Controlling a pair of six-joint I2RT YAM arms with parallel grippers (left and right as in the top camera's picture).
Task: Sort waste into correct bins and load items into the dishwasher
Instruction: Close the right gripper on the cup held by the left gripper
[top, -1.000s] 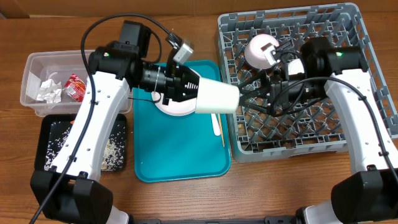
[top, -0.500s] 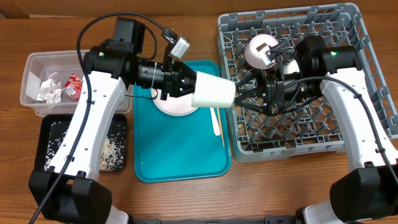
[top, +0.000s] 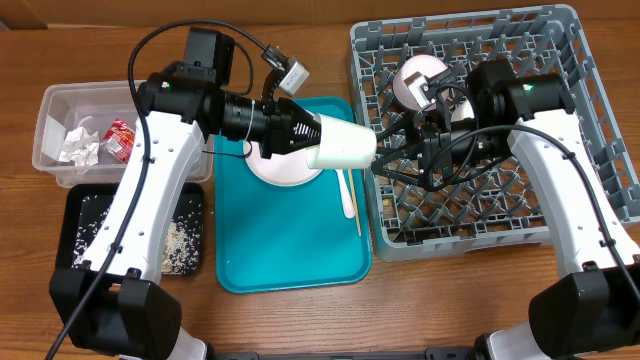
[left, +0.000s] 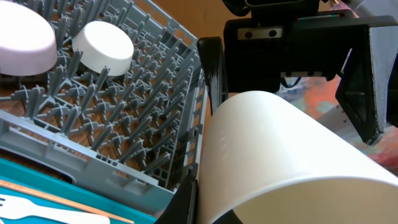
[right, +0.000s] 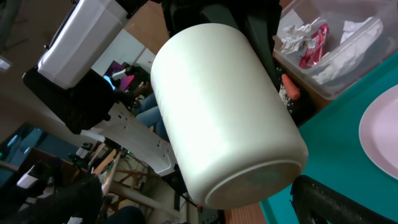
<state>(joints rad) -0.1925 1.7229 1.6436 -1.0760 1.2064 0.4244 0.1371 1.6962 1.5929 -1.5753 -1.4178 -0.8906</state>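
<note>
Over teal tray (top: 290, 240) edge, white cup (top: 345, 147) gripped in left jaws

White cup (top: 341, 147) slightly farther left.

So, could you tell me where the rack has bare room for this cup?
Bare: the dish rack's near rows, between its front wall and the right arm, and its far right corner. Crowded: the far left corner, with a pink bowl, a white bowl and the open right claw.
</note>
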